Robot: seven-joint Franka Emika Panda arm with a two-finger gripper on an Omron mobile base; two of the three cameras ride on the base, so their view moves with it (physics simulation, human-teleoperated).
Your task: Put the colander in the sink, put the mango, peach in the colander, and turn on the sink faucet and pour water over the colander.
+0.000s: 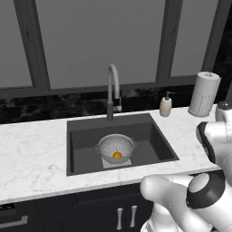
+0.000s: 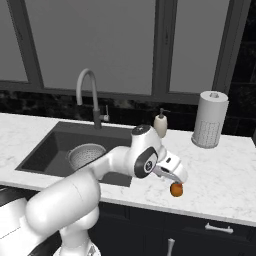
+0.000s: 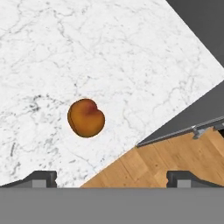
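Note:
The silver colander (image 1: 108, 146) (image 2: 86, 155) stands on the floor of the dark sink (image 1: 152, 138) (image 2: 47, 150), under the tall gooseneck faucet (image 1: 112, 84) (image 2: 88, 82). The yellow-orange mango (image 1: 117, 155) lies inside the colander. No water runs from the spout. On the marble counter to the right of the sink, close to the front edge, lies the orange-red peach (image 2: 176, 190) (image 3: 86, 117). My gripper (image 2: 173, 181) (image 3: 111, 178) hangs just above it, open, fingers wide apart and nothing between them. In the hand view the peach is left of centre.
A beige soap dispenser (image 1: 166, 105) (image 2: 160, 124) and a paper towel roll (image 1: 204, 94) (image 2: 208, 119) stand at the back of the counter, right of the sink. The counter's front edge, a cabinet handle (image 3: 205, 128) and wooden floor (image 3: 153, 166) lie below the peach.

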